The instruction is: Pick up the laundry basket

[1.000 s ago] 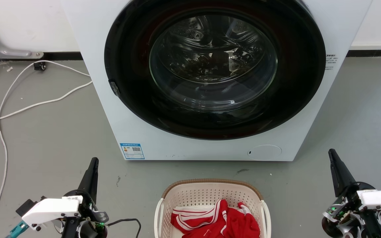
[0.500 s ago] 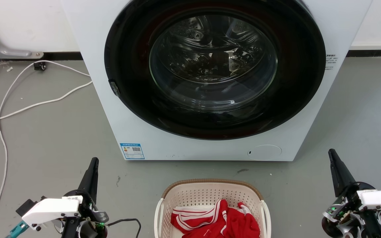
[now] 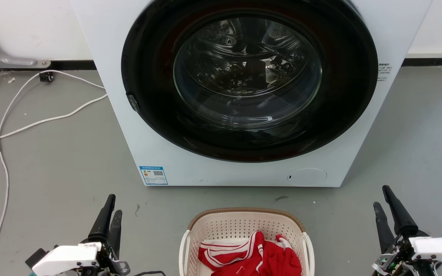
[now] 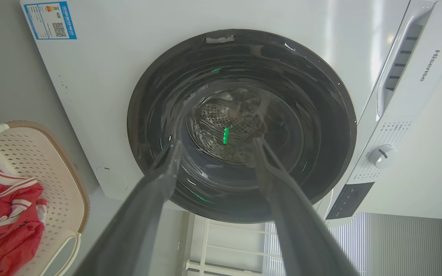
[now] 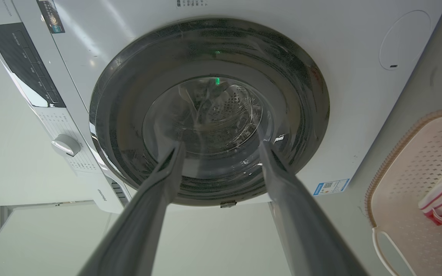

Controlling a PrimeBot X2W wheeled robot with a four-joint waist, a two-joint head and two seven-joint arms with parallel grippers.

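The cream-white plastic laundry basket with small holes and a brown woven-look rim sits on the grey floor right in front of you, between your two arms. A red and white cloth lies inside it.

Your left gripper is out to the basket's left and your right gripper is out to its right. Each is well apart from it, and neither looks nearer. Both point ahead at the big white washing machine with the round dark glass door, not at the basket. On each gripper the two dark fingers are spread apart and hold nothing.

So I think your next move goes inward and down: the left arm to the pale left side handle, the right arm to the pale right side handle.

The basket's near end is cut off in the head view, so I cannot be sure which way its long side runs.

There is room on the floor at both sides. Mind the machine's front, near the far rim.
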